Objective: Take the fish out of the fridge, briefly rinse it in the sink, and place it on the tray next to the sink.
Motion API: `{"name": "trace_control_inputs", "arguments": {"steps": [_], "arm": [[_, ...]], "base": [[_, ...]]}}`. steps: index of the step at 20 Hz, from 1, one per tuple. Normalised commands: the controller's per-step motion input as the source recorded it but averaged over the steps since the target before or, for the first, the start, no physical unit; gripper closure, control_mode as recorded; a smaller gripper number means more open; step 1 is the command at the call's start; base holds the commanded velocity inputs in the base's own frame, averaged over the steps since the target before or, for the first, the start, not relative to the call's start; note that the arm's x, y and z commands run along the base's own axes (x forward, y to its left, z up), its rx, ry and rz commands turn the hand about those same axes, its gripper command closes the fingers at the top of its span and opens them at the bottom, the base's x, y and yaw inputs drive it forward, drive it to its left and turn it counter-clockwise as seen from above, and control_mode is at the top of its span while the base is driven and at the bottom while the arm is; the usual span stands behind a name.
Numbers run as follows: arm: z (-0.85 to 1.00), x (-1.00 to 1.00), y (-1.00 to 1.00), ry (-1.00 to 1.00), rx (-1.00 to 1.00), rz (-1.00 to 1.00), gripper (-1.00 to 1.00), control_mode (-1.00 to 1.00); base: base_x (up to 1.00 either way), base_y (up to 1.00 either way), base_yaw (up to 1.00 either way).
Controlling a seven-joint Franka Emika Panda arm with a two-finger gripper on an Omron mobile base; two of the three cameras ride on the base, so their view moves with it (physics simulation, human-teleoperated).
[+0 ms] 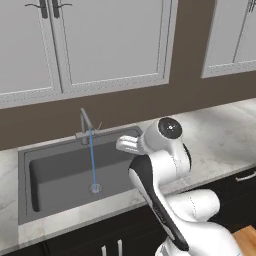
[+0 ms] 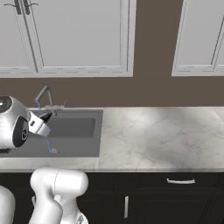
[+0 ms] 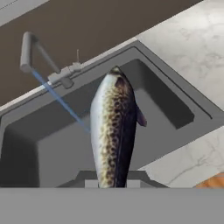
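Protruding from gripper (image 3: 114, 183): fish (image 3: 113, 127), above sink (image 3: 175, 109).

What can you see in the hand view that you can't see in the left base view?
The hand view gives the fish, speckled and hanging over the sink, with the gripper shut on it. The left base view gives the white cabinet doors above and the robot's arm. Both give the sink, the faucet, its blue water stream and the marble counter.
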Motion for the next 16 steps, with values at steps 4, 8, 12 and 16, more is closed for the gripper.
{"name": "trace_control_inputs", "arguments": {"steps": [4,8,12,16], "arm": [[0.09,-0.5,0.26,-0.03,-0.1,-0.02,1.0,1.0],[0.0,0.0,0.0,0.0,0.0,0.0,1.0,1.0],[0.0,0.0,0.0,0.0,0.0,0.0,1.0,1.0],[0.0,0.0,0.0,0.0,0.0,0.0,1.0,1.0]], "base": [[-0.5,0.45,0.0],[-0.94,1.0,0.0],[-0.46,1.0,0.03],[-0.03,1.0,0.02]]}}
